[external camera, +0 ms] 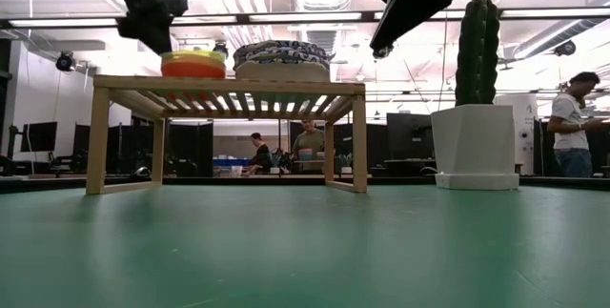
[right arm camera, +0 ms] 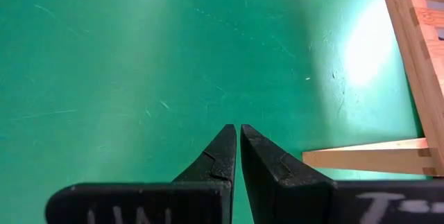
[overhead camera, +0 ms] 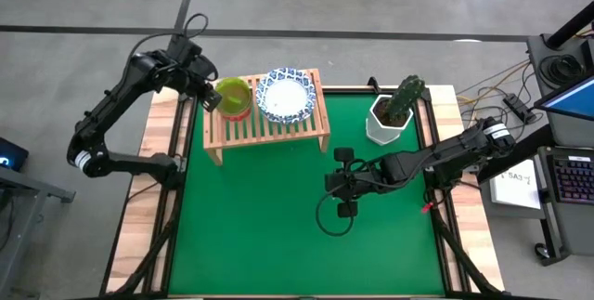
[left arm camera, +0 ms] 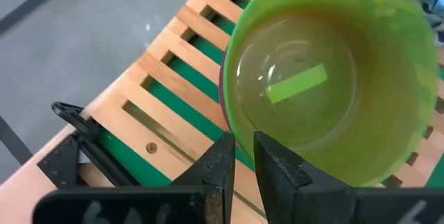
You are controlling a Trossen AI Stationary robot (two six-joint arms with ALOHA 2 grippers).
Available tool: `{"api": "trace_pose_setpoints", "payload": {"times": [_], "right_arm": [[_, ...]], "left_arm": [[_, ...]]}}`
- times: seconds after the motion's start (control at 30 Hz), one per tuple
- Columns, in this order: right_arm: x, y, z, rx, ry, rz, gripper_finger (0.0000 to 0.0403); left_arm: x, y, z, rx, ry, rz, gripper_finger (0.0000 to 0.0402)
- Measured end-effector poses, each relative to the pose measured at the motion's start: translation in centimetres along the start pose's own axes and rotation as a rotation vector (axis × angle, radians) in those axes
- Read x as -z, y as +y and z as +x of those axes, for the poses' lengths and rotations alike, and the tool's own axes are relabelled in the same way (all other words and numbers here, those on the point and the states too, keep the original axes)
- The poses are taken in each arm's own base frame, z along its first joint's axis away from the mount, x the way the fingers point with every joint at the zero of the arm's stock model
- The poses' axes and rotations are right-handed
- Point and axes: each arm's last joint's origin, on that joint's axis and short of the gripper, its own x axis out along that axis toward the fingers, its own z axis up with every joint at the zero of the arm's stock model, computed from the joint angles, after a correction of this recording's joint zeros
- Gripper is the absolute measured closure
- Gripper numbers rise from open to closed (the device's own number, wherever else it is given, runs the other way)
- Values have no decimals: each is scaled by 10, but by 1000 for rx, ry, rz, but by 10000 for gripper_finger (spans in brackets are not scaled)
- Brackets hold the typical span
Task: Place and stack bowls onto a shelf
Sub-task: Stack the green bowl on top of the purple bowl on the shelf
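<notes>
A yellow-green plastic bowl (overhead camera: 234,97) (left arm camera: 326,78) sits on top of a red one (external camera: 193,68) on the left half of the wooden slat shelf (overhead camera: 269,131) (external camera: 229,86). Beside it on the right half rest stacked blue-and-white rimmed bowls (overhead camera: 286,96) (external camera: 281,57). My left gripper (overhead camera: 215,98) (left arm camera: 243,141) is at the yellow-green bowl's left rim, its fingers nearly together. My right gripper (overhead camera: 329,184) (right arm camera: 238,130) hovers shut above the green mat, in front of the shelf's right leg. No purple bowl shows. My left gripper has the yellow-green bowl's rim (left arm camera: 234,132) on the side toward the table's left edge between its fingers, one finger (left arm camera: 277,165) over the inside and one (left arm camera: 220,158) outside. It comes slanting down from the left. The bowl sits level on the stack on the shelf.
A white pot with a cactus (overhead camera: 388,119) (external camera: 477,146) stands right of the shelf near the far right corner. A black cable loop (overhead camera: 334,216) hangs under my right gripper. Open green mat (overhead camera: 278,235) fills the near half. People stand in the room behind the table.
</notes>
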Motion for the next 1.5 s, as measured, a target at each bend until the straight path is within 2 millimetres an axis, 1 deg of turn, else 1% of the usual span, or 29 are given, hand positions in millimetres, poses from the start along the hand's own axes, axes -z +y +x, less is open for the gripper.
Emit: {"api": "trace_pose_setpoints", "payload": {"times": [0.1, 0.2, 0.33, 0.47, 0.53, 0.57, 0.63, 0.7, 0.77, 0.87, 0.9, 1.0, 1.07, 1.2, 1.37, 1.5], "right_arm": [[0, -1, 0, 2, 0, 1, 390], [1, -2, 3, 4, -4, -14, 390], [6, -6, 12, 17, -12, -47, 390], [10, -17, 19, 37, -25, -42, 390], [11, -24, 20, 51, -35, -12, 390], [11, -27, 21, 52, -47, 1, 390], [14, -32, 22, 32, -58, 17, 390], [15, -34, 23, 5, -77, 30, 390], [18, -36, 23, -9, -84, 37, 390], [19, -38, 22, -13, -85, 41, 390], [19, -38, 22, -13, -86, 41, 390], [18, -38, 22, -12, -101, 45, 390], [18, -39, 22, -10, -105, 42, 390], [18, -39, 22, -10, -104, 40, 390], [18, -39, 22, -10, -104, 40, 390], [18, -39, 22, -10, -104, 40, 390]], "left_arm": [[6, -2, -1, 4, -1, -16, 366], [13, -7, -8, 38, -30, -35, 366], [26, -22, -16, 172, -154, -15, 366], [39, -35, -18, 226, -300, 2, 366], [44, -37, -17, 199, -354, -23, 366], [46, -36, -15, 156, -362, -39, 366], [50, -34, -10, 60, -352, -62, 367], [52, -33, -6, 42, -338, -57, 367], [52, -36, -6, 122, -335, -29, 367], [50, -44, -8, 311, -354, 23, 367], [48, -47, -9, 350, -377, 34, 367], [43, -56, -12, 383, -429, 57, 367], [40, -62, -8, 355, -430, 68, 367], [35, -69, 8, 262, -353, 74, 367], [30, -68, 29, 89, -255, 54, 367], [24, -65, 32, -64, -216, 50, 367]]}}
